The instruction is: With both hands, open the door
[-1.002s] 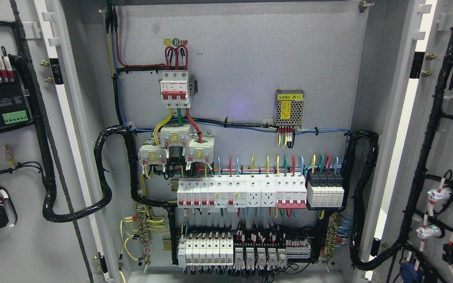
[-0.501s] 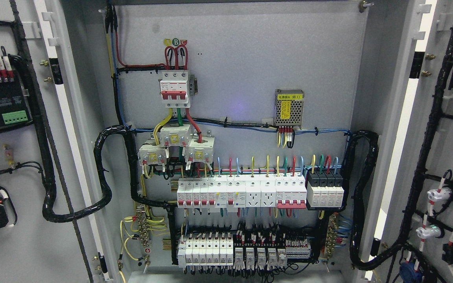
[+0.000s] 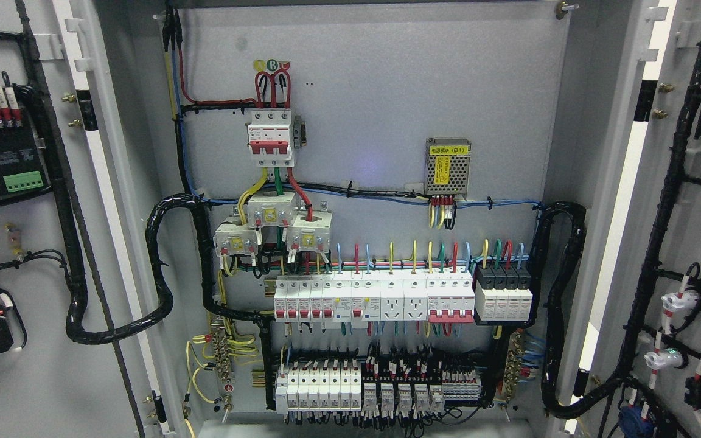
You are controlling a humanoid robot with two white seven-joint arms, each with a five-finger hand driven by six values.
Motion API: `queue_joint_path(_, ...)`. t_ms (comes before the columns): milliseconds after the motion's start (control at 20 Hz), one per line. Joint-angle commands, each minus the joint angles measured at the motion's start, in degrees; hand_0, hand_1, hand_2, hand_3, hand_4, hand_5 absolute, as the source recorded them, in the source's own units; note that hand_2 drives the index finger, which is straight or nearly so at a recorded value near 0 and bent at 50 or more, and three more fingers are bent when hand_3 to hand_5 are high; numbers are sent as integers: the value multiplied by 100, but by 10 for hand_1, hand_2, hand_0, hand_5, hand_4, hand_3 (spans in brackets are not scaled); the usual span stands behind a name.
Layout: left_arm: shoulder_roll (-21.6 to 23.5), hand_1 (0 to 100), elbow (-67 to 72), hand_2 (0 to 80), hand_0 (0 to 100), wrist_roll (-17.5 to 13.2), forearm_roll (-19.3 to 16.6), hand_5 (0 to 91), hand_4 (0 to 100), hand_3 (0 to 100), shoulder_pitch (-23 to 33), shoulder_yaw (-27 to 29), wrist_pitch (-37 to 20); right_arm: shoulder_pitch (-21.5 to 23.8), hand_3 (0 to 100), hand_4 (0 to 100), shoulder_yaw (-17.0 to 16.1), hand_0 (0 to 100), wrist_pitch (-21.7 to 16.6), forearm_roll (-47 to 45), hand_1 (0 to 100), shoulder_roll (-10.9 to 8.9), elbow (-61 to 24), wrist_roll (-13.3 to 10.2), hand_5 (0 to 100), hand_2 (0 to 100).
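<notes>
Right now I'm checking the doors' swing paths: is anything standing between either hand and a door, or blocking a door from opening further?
Nothing visible does. Neither hand is in view. The left door and right door already stand swung open, their wired inner faces showing beside the cabinet interior. What lies beyond their outer edges is out of frame.

No robot arm in the head view, no wrist, no hand, neither left nor right, pose and finger state of both impossible to tell
</notes>
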Motion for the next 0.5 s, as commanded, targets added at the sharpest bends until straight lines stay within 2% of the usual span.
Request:
queue_joint_path(0, -194, 0, 183, 0, 0, 1, -2, 0, 30, 0, -26, 93, 14, -125, 0, 0, -7, 0, 85, 519, 0, 211, 475, -4, 0, 0)
queue_joint_path(250, -203, 0, 156, 0, 0, -8, 33, 0, 30, 0, -26, 84, -12, -151, 0, 0, -94, 0, 129, 573, 0, 185, 554, -56, 0, 0)
queue_joint_path(401, -203, 0, 156, 0, 0, -8, 59, 0, 31, 0, -26, 84, -21, -256, 0, 0, -419, 0, 427, 573, 0, 176, 598, -460, 0, 0)
queue_joint_path(451, -203, 0, 156, 0, 0, -8, 51, 0, 31, 0, -26, 84, -39, -265, 0, 0, -437, 0, 463, 573, 0, 176, 581, -574, 0, 0)
